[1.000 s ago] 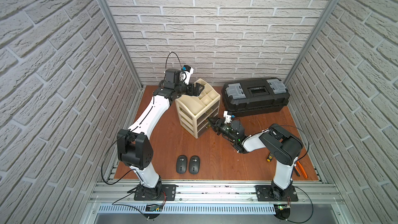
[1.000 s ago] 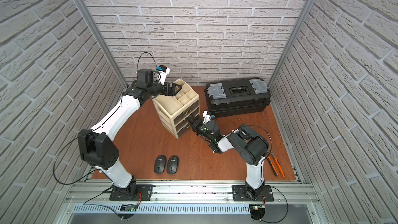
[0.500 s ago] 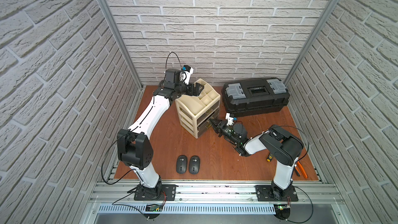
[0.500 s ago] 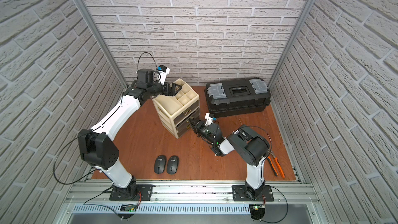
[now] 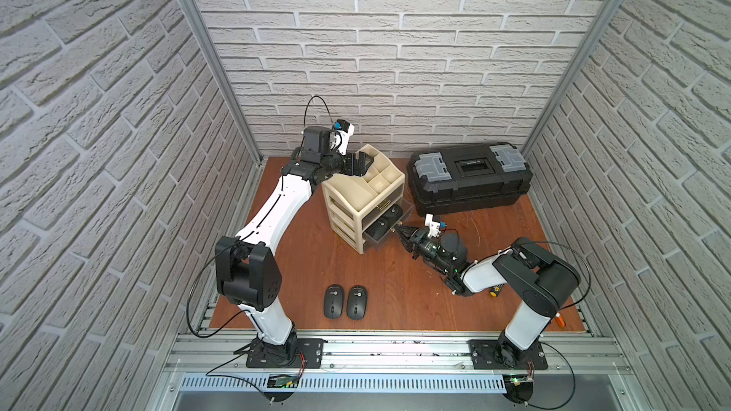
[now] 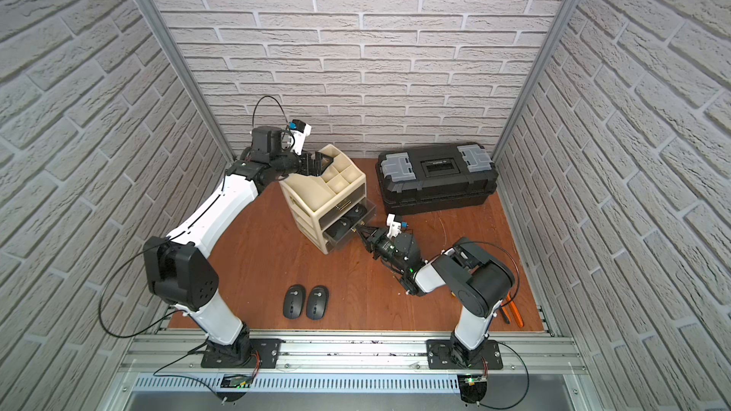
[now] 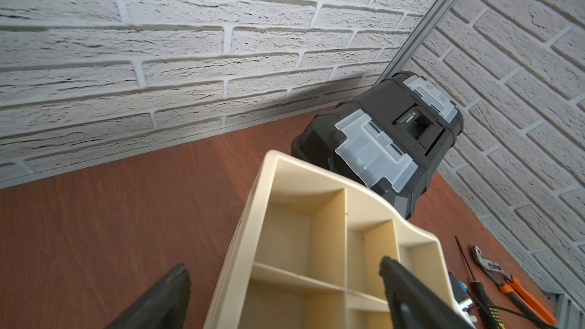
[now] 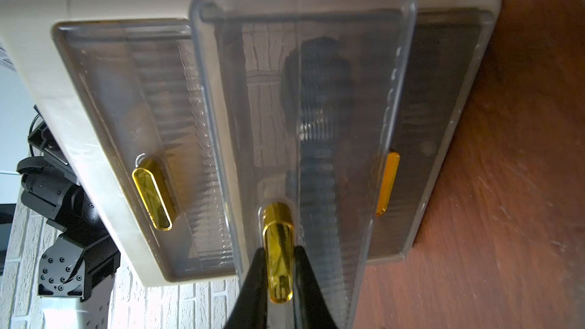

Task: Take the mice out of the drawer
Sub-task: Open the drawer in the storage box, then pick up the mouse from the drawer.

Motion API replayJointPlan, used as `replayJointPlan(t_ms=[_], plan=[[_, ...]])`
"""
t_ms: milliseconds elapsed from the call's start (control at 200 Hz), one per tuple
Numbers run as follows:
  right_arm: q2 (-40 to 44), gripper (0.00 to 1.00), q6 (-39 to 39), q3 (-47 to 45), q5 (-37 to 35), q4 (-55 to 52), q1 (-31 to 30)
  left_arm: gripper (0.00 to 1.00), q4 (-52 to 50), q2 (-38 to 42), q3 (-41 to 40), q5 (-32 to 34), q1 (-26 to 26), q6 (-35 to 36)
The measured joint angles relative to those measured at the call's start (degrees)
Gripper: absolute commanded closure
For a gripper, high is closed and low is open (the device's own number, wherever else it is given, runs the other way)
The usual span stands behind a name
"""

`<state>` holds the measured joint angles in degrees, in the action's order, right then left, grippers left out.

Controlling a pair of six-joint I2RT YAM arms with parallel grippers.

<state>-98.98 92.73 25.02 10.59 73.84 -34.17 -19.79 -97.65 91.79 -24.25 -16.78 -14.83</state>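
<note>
Right tool now tight on handle.

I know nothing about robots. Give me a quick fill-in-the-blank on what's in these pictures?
1. ___ mice lie side by side on the table.
2. The right pincer is shut on the ___ handle of the pulled-out drawer.
3. The left pincer stands ___ at the beige organizer.
Missing words: two; gold; open.

Black toolbox, orange pliers
</note>
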Motion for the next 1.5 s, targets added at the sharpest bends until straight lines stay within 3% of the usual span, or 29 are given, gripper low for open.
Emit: replayJointPlan(t_ms=[545,825,1005,1220,1335,1495], plan=[[10.82,0.9,-0.79,-8.57,0.98,-5.31,2.03,0.04,0.07,-0.24,0.07,-0.02,0.46,0.0],[23.91,0.9,-4.46,-9.4,1.95,-22.77,3.37,0.04,-1.33,-0.35,0.09,-0.28,0.76,-0.68],[26.88,0.69,-6.36,-8.28,2.56,-31.32,4.52,0.04,-1.84,-0.52,0.07,-0.61,1.22,-1.86],[28.85,0.59,-8.83,-7.54,3.21,-37.38,5.44,0.02,-1.92,-0.57,0.2,-0.98,1.46,-2.27],[32.72,0.59,-11.54,-7.5,3.26,-44.0,6.8,0.02,-3.76,-1.46,2.12,-2.29,2.43,-2.82],[37.92,0.69,-15.89,-7.3,3.21,-54.93,9.81,0.02,-12.7,-2.19,6.45,-2.21,2.95,-1.62]])
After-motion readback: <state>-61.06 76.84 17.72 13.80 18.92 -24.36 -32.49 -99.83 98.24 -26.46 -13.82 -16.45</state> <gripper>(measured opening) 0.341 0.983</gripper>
